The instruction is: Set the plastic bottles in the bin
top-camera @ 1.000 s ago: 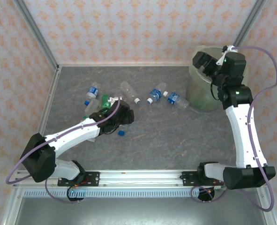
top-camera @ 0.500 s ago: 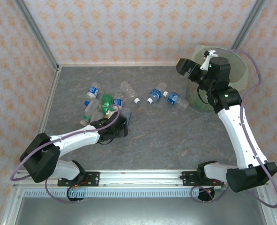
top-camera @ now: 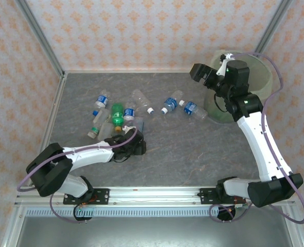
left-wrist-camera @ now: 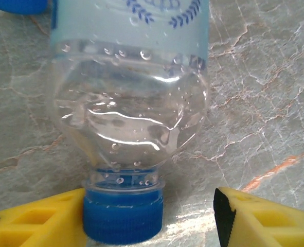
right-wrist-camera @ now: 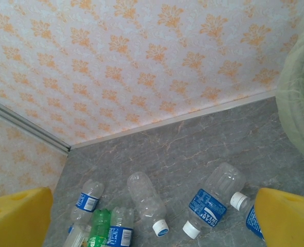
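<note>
Blue-capped clear bottle [left-wrist-camera: 128,118] between half-spread left fingers [left-wrist-camera: 38,221]: cap [left-wrist-camera: 122,218] touches one, clear of other; right fingers [right-wrist-camera: 18,216] wide.

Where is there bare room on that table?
Bare: the near middle of the table, between the left arm and right arm, and the back strip along the wall. Crowded: the bottle heap left of centre and the two bottles beside the bin.
</note>
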Tool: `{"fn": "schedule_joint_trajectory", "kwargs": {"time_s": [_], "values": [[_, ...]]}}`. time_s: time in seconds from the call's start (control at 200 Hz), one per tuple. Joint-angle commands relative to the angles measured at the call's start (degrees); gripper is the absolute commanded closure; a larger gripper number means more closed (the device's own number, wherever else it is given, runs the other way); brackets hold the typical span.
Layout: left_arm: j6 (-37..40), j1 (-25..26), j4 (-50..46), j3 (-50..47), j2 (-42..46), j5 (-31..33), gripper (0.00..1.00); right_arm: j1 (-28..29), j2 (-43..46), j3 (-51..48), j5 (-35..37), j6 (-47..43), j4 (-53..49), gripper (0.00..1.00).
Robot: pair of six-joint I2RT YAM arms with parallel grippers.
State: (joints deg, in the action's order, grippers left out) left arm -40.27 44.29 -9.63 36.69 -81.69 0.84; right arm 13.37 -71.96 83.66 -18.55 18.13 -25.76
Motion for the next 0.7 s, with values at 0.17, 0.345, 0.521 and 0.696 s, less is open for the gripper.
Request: {"fn": "schedule_joint_trajectory", "kwargs": {"time_s": [0.17,0.345,0.521,0.696], "values": [[2.7,1.3,0.8,1.9,-3.2,2.7,0.49,0.2,-0.3,2.4,-1.5,-1.4,-1.1,0.0],[3.2,1.7,-0.5,3.0,-4.6,4.1,0.61,0.2,-0.1,1.4,-1.8,-0.8,0.1,0.0],[4.3,1.8,-1.4,3.6,-3.6,4.6,0.67,0.2,1.0,-0.7,-2.0,0.0,1.8,0.0],[4.8,1.9,-1.6,4.0,-1.2,4.6,0.78,0.3,1.5,-2.3,-2.8,1.1,2.4,0.0]]}}
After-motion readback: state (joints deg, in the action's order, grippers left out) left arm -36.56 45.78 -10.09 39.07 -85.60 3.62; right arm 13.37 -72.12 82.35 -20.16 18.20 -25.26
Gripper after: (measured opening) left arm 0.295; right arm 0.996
